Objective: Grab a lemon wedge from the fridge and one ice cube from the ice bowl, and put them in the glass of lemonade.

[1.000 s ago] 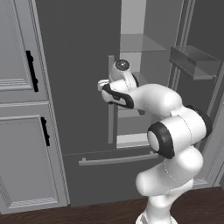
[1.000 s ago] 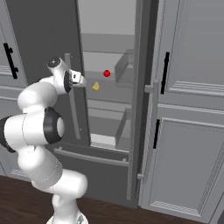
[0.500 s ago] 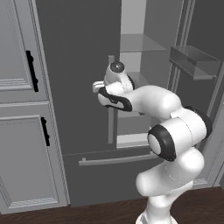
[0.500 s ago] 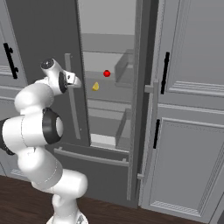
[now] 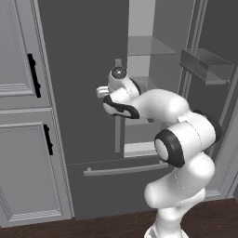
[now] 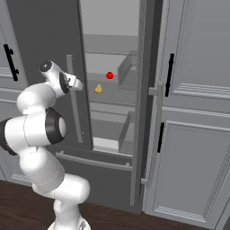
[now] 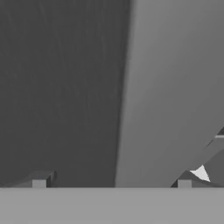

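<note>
A: Where is the end effector (image 6: pixel 77 84), and how are its fingers set?

B: In the right base view it sits at the end of the white arm (image 6: pixel 38 96), up at chest height by the edge of the fridge's (image 6: pixel 45 40) left door. Its fingers stand spread wide with nothing between them. In the hand view the two finger tips (image 7: pixel 39 183) rise far apart, close against the dark door face and the lighter door edge.

A: And the lemon wedge?

B: The lemon wedge (image 6: pixel 98 89) lies on a shelf inside the fridge, at about three o'clock from the end effector in the right base view, near it but apart. A small red fruit (image 6: pixel 109 75) sits on the same shelf, at about one o'clock from the wedge.

A: What surrounds the fridge?

B: The right door stands ajar, with a clear door bin (image 5: pixel 207 66) showing in the left base view. Panelled grey cabinets (image 6: pixel 193 117) with black handles (image 6: pixel 169 75) flank it, above a dark wood floor (image 6: pixel 134 218).
</note>
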### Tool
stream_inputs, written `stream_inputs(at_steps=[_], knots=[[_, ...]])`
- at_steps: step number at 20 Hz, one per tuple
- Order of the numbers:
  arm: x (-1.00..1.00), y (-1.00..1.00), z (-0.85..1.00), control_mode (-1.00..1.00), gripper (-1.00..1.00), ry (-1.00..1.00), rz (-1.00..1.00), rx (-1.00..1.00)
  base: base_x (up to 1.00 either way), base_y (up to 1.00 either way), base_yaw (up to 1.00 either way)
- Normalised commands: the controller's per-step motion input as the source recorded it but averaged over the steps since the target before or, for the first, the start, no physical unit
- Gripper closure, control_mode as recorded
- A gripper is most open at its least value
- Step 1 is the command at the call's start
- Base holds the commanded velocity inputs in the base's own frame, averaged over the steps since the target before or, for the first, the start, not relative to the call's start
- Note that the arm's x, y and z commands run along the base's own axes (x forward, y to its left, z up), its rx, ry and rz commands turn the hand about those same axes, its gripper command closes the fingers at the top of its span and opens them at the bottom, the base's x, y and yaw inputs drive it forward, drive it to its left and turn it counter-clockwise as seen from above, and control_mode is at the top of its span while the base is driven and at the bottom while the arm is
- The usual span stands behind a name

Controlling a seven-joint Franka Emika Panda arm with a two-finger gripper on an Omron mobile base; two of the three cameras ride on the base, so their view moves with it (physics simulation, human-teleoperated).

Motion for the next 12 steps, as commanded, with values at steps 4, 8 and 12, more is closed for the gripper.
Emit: stream_inputs(at_steps=[4, 8, 12], knots=[[0.01, -0.12, -0.09, -1.00, -1.00, -0.04, -0.17, 0.00, 0.00, 0.00, 0.00], [-0.06, 0.00, 0.00, -1.00, -1.00, -0.09, -0.10, 0.00, 0.00, 0.00, 0.00], [0.41, -0.08, -0.05, -1.00, -1.00, 0.00, -0.04, 0.00, 0.00, 0.00, 0.00]])
